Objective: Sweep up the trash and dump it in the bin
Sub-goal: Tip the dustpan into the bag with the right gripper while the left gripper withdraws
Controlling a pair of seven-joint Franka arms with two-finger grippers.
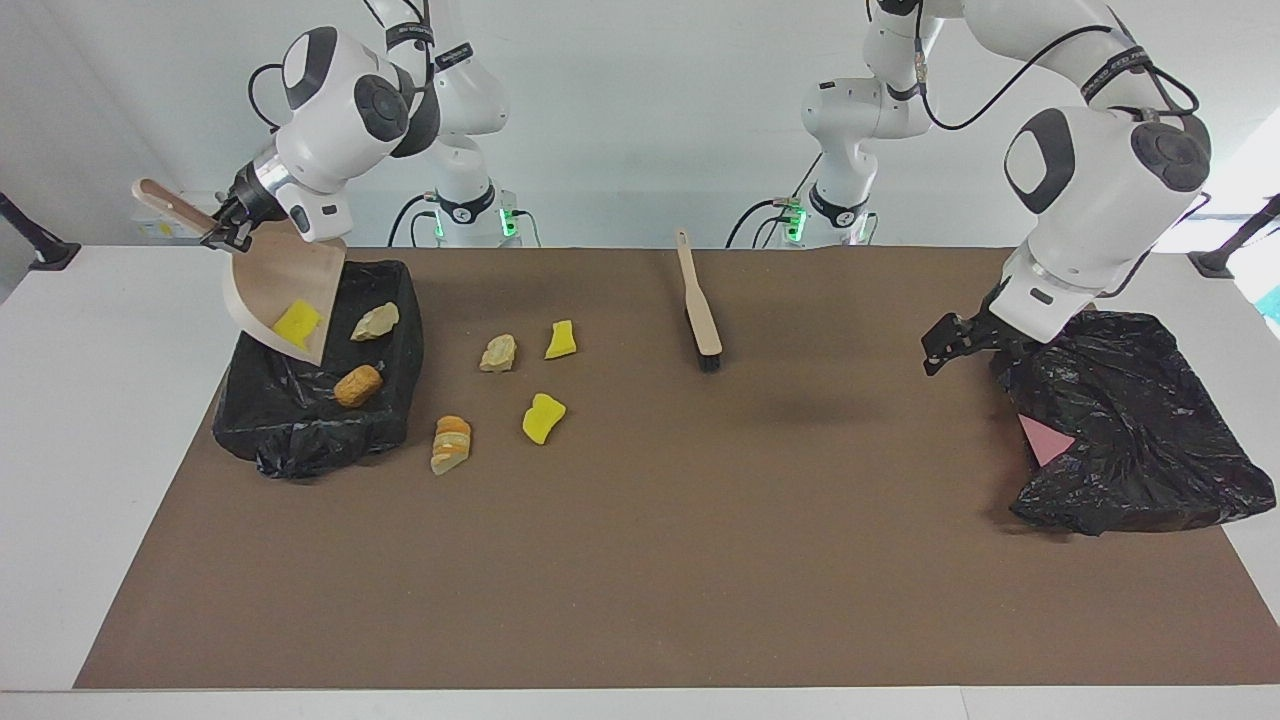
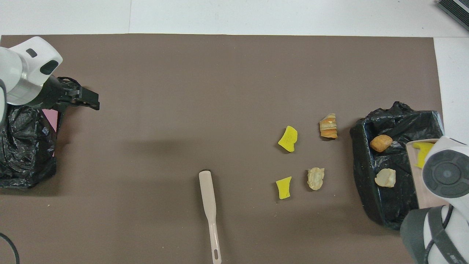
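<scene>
Facing view: right gripper (image 1: 222, 232) pinches dustpan (image 1: 285, 295) handle, pan tipped steep over bin (image 1: 385, 395). Two lumps already in bin, yellow chunk (image 1: 297, 323) below the fingers clings near pan lip — tilt more, pan lip inside rim. Four trash pcs (image 1: 497, 352) on mat. Left gripper (image 1: 950, 345) moves by black bag (image 1: 1130, 420), fingers spread.

Bright, even light from above casts soft shadows on the mat (image 1: 640, 560); both views seem sharp.

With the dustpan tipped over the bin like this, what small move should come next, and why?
Probably tilt the dustpan a little steeper over the bin: the right gripper holds its handle, two lumps lie in the bin, but one yellow piece clings near the pan's lower lip.
</scene>
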